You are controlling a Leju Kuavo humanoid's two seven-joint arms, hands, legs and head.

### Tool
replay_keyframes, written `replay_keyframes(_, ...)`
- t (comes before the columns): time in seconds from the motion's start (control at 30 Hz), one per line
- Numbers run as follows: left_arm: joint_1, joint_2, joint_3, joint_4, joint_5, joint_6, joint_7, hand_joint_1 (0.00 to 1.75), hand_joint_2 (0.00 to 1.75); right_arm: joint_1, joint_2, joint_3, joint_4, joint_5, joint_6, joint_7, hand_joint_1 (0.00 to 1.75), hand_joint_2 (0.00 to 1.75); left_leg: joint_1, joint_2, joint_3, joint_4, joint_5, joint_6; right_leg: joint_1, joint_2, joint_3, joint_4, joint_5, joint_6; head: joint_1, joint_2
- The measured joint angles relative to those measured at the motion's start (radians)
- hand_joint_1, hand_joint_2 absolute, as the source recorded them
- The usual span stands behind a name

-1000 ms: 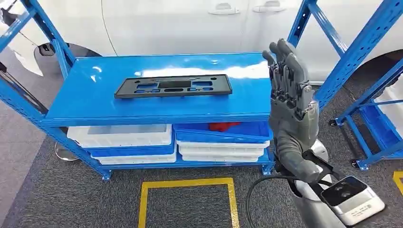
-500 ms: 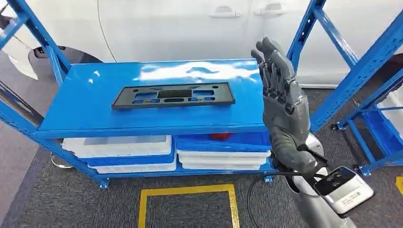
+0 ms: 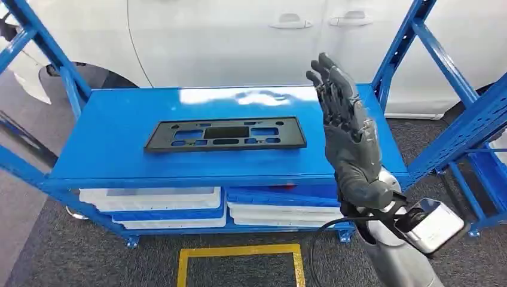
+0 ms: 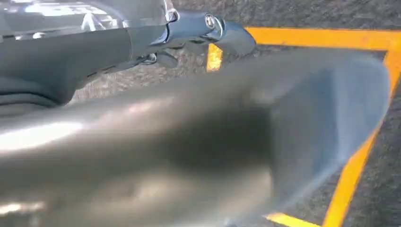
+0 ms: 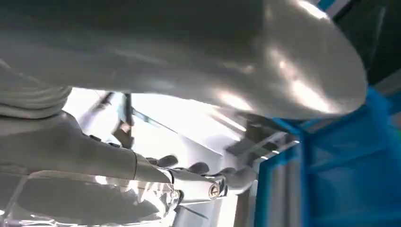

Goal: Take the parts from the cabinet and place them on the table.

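Right hand up, plate on the shelf

Head view: the right hand (image 3: 350, 134) is raised over the right end of the blue shelf (image 3: 119, 137), fingers straight and a little apart, holding nothing; the black plate (image 3: 226, 133) lies flat mid-shelf, just beside the hand and not touching it; white bins (image 3: 152, 200) sit below; left wrist view: the left hand (image 4: 142, 137) is a close blur over yellow floor tape (image 4: 359, 156), grip impossible to tell; right wrist view: grey fingers (image 5: 198, 168) extended, empty.
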Motion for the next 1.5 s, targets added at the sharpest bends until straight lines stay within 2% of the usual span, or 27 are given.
replay_keyframes(0.1,0.0,0.001,0.0,0.0,0.0,0.002,-0.002,0.0,0.0,-0.002,0.006,-0.009,0.011,-0.082,0.067,0.032,0.0,1.75,0.002,0.002,-0.006,0.037,-0.011,-0.017,-0.01,0.003,0.035,-0.014,-0.01,-0.016,0.0,0.0)
replay_keyframes(0.13,-0.003,0.001,0.0,0.0,-0.001,0.002,-0.003,0.0,0.0,-0.004,0.013,-0.012,0.018,-0.114,0.096,0.045,0.0,1.75,0.004,0.003,-0.04,0.098,-0.029,-0.021,-0.011,0.001,0.043,-0.015,-0.015,-0.02,-0.008,0.0)
replay_keyframes(0.23,-0.001,0.001,0.0,0.0,-0.001,0.003,-0.003,0.0,0.0,0.0,0.021,-0.018,0.059,-0.227,0.188,0.102,0.0,1.75,0.013,0.003,-0.174,0.293,-0.109,-0.038,-0.008,0.002,0.058,-0.014,-0.032,-0.023,-0.006,0.0)
replay_keyframes(0.27,0.002,0.001,0.0,0.0,-0.001,0.006,-0.003,0.0,0.0,0.005,0.021,-0.02,0.075,-0.254,0.212,0.11,0.0,1.75,0.013,0.003,-0.198,0.305,-0.102,-0.04,-0.008,0.004,0.066,-0.014,-0.039,-0.023,-0.006,0.0)
replay_keyframes(0.33,0.005,0.001,0.001,0.0,-0.001,0.009,-0.003,0.0,0.0,0.007,0.024,-0.022,0.102,-0.28,0.241,0.123,0.0,1.75,0.013,0.003,-0.181,0.211,-0.018,-0.034,-0.007,0.005,0.088,-0.014,-0.054,-0.022,-0.006,0.0)
replay_keyframes(0.4,0.005,0.002,0.001,0.0,-0.001,0.01,-0.004,0.0,0.0,0.006,0.025,-0.025,0.128,-0.287,0.264,0.135,0.0,1.75,0.009,0.003,-0.114,0.018,0.118,-0.017,-0.003,0.005,0.114,-0.016,-0.071,-0.021,-0.006,0.0)
replay_keyframes(0.47,0.004,0.005,0.002,0.0,-0.006,0.01,-0.006,0.0,0.0,0.005,0.025,-0.026,0.156,-0.273,0.262,0.142,0.0,1.75,-0.003,0.003,-0.111,-0.009,0.074,-0.005,-0.006,0.006,0.112,-0.021,-0.074,-0.011,-0.002,0.0)
replay_keyframes(0.5,0.004,0.005,0.002,0.0,-0.006,0.01,-0.006,0.0,0.0,0.01,0.024,-0.026,0.164,-0.255,0.26,0.143,0.0,1.75,-0.003,0.003,-0.107,-0.008,0.095,0.003,-0.006,0.005,0.111,-0.021,-0.078,-0.005,-0.003,0.0)
replay_keyframes(0.57,0.009,0.005,0.002,0.0,-0.007,0.01,-0.006,0.0,0.0,0.014,0.021,-0.027,0.175,-0.222,0.251,0.137,0.0,1.75,-0.003,0.003,-0.102,-0.013,0.094,0.008,-0.004,0.005,0.121,-0.029,-0.084,0.005,-0.003,0.0)
replay_keyframes(0.6,0.009,0.005,0.002,0.0,-0.008,0.01,-0.006,0.0,0.0,0.021,0.018,-0.027,0.177,-0.185,0.235,0.129,0.0,1.75,0.012,0.005,-0.083,-0.034,0.101,0.01,-0.005,0.004,0.128,-0.02,-0.093,0.009,-0.003,0.0)
replay_keyframes(0.63,0.008,0.005,0.002,0.0,-0.01,0.01,-0.006,0.0,0.0,0.028,0.015,-0.026,0.18,-0.148,0.217,0.118,0.0,1.75,0.011,0.005,-0.072,-0.042,0.098,0.015,-0.003,0.004,0.113,0.016,-0.11,0.012,0.002,0.0)
replay_keyframes(0.7,0.005,0.005,0.002,0.0,-0.017,0.016,-0.005,0.0,0.0,0.046,0.015,-0.02,0.197,-0.057,0.176,0.106,0.0,1.75,0.011,0.005,-0.061,-0.042,0.09,0.021,-0.007,0.004,0.023,0.176,-0.178,0.019,0.003,0.0)
replay_keyframes(0.77,0.005,0.003,0.001,0.0,-0.026,0.021,-0.003,0.0,0.0,0.064,0.015,0.004,0.22,0.025,0.142,0.105,0.0,1.75,0.01,0.004,-0.053,-0.04,0.079,0.019,-0.013,0.004,-0.065,0.299,-0.201,0.026,0.002,0.0)
replay_keyframes(0.83,0.008,0.003,0.001,0.0,-0.031,0.031,-0.002,0.0,0.0,0.07,0.014,0.034,0.251,0.104,0.093,0.105,0.0,1.75,0.012,0.003,-0.041,-0.036,0.067,0.015,-0.018,0.003,-0.062,0.247,-0.134,0.03,0.003,0.0)
replay_keyframes(0.9,0.006,0.0,0.0,0.0,-0.037,0.034,0.0,0.0,0.0,0.07,0.014,0.08,0.293,0.2,0.027,0.113,0.0,1.75,0.015,0.002,-0.027,-0.021,0.045,0.005,-0.024,-0.001,0.011,0.053,-0.012,0.033,0.003,0.0)
replay_keyframes(0.93,0.006,0.0,0.0,0.0,-0.038,0.035,0.0,0.0,0.0,0.07,0.014,0.103,0.317,0.261,-0.011,0.121,0.0,1.75,0.012,0.002,-0.033,-0.012,0.033,-0.005,-0.023,-0.002,0.029,0.019,-0.02,0.031,0.002,0.0)
replay_keyframes(0.97,0.002,0.0,0.0,0.0,-0.04,0.036,0.0,0.0,0.0,0.071,0.017,0.128,0.338,0.319,-0.049,0.13,0.0,1.75,0.009,0.0,-0.036,0.001,0.023,-0.012,-0.021,0.002,0.028,0.008,-0.021,0.018,0.002,0.0)
replay_keyframes(1.07,0.001,0.001,-0.001,0.0,-0.045,0.037,0.001,0.0,0.0,0.074,0.03,0.193,0.398,0.432,-0.132,0.14,0.0,1.75,0.011,0.002,-0.032,-0.007,0.019,-0.025,-0.015,0.006,0.026,0.012,-0.029,-0.002,0.0,0.0)
replay_keyframes(1.13,-0.003,0.002,-0.001,0.0,-0.048,0.037,0.0,0.0,0.0,0.071,0.04,0.233,0.433,0.521,-0.196,0.141,0.0,1.75,0.013,0.003,-0.033,0.017,-0.003,-0.034,-0.022,0.004,0.034,0.008,-0.031,-0.013,-0.002,0.0)
replay_keyframes(1.23,-0.006,0.001,-0.001,0.0,-0.049,0.038,0.0,0.0,0.0,0.065,0.051,0.304,0.491,0.631,-0.271,0.139,0.0,1.75,0.017,0.003,-0.158,0.258,-0.112,-0.048,-0.017,0.001,0.036,0.009,-0.036,-0.022,-0.007,0.0)
replay_keyframes(1.27,-0.003,0.0,-0.001,0.0,-0.049,0.04,0.0,0.0,0.0,0.064,0.053,0.323,0.51,0.657,-0.287,0.139,0.0,1.75,0.017,0.003,-0.192,0.313,-0.12,-0.048,-0.015,0.001,0.037,0.009,-0.038,-0.024,-0.008,0.0)
replay_keyframes(1.3,-0.001,0.0,-0.001,0.0,-0.049,0.044,0.0,0.0,0.0,0.06,0.058,0.345,0.533,0.692,-0.307,0.138,0.0,1.75,0.017,0.003,-0.203,0.32,-0.104,-0.045,-0.012,0.002,0.039,0.009,-0.039,-0.025,-0.007,0.0)
replay_keyframes(1.33,0.0,0.0,-0.001,0.0,-0.049,0.048,-0.002,0.0,0.0,0.053,0.06,0.366,0.551,0.724,-0.324,0.138,0.0,1.75,0.017,0.003,-0.19,0.279,-0.069,-0.04,-0.01,0.004,0.041,0.009,-0.04,-0.026,-0.007,0.0)
replay_keyframes(1.4,-0.001,0.0,-0.001,0.0,-0.049,0.052,-0.005,0.0,0.0,0.031,0.071,0.41,0.582,0.775,-0.358,0.138,0.0,1.75,0.01,0.003,-0.113,0.1,0.034,-0.019,-0.003,0.007,0.05,0.008,-0.043,-0.026,-0.007,0.0)
replay_keyframes(1.43,-0.001,0.001,-0.001,0.0,-0.049,0.053,-0.006,0.0,0.0,0.021,0.078,0.428,0.596,0.788,-0.372,0.138,0.0,1.75,0.004,0.003,-0.08,0.023,0.059,-0.005,-0.004,0.007,0.052,0.007,-0.043,-0.027,-0.007,0.0)
replay_keyframes(1.47,-0.003,0.002,-0.001,0.0,-0.049,0.055,-0.006,0.0,0.0,0.011,0.085,0.448,0.613,0.796,-0.386,0.14,0.0,1.75,0.001,0.007,-0.073,0.007,0.049,0.0,0.003,0.007,0.052,0.007,-0.045,-0.021,-0.005,0.0)
replay_keyframes(1.5,-0.005,0.002,-0.001,0.0,-0.049,0.056,-0.009,0.0,0.0,0.002,0.09,0.465,0.629,0.799,-0.396,0.141,0.0,1.75,-0.002,0.008,-0.074,0.006,0.051,0.001,-0.002,0.006,0.052,0.005,-0.043,-0.014,-0.008,0.0)
